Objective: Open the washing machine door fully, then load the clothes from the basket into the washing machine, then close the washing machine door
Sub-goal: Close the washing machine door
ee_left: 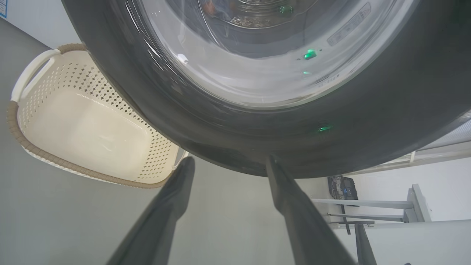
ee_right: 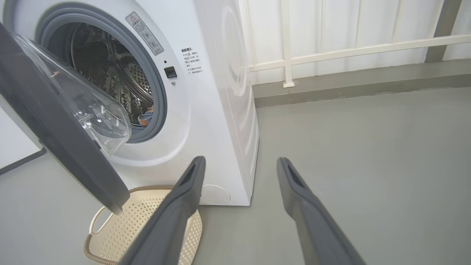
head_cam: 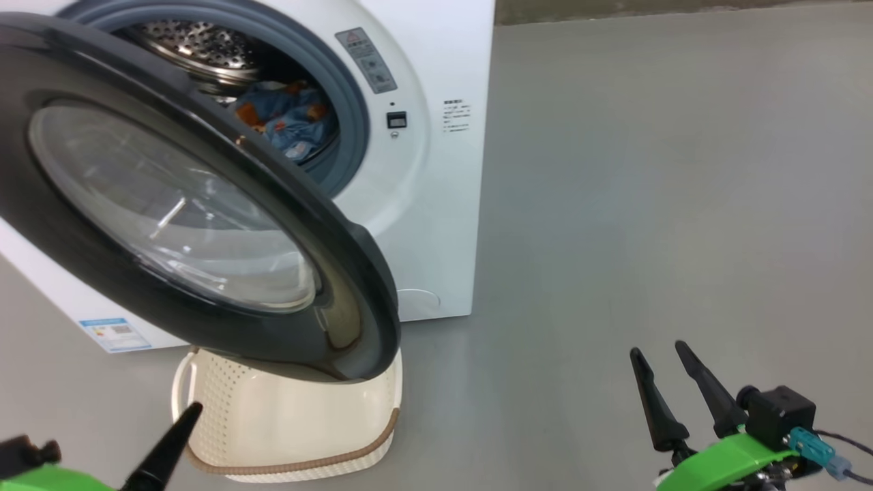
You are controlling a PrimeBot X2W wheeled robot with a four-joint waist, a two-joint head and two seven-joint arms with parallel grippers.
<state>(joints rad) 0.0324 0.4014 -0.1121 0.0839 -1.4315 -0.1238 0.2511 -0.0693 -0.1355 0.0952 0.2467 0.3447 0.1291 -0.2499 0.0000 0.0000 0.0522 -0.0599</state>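
Our left gripper (ee_left: 230, 161) and right gripper (head_cam: 658, 349) gape empty. We think the left nearly touches the washing machine door (head_cam: 170, 204).

Left pincer (ee_left: 230, 162): fingers spread apart, nothing held. Right pincer (head_cam: 658, 350): fingers spread apart, empty, tips pointing forward.

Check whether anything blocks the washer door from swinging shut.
Nothing visible. The clothes lie inside the drum, behind the grey ring; the basket sits on the floor below the door, apparently clear of its rim.
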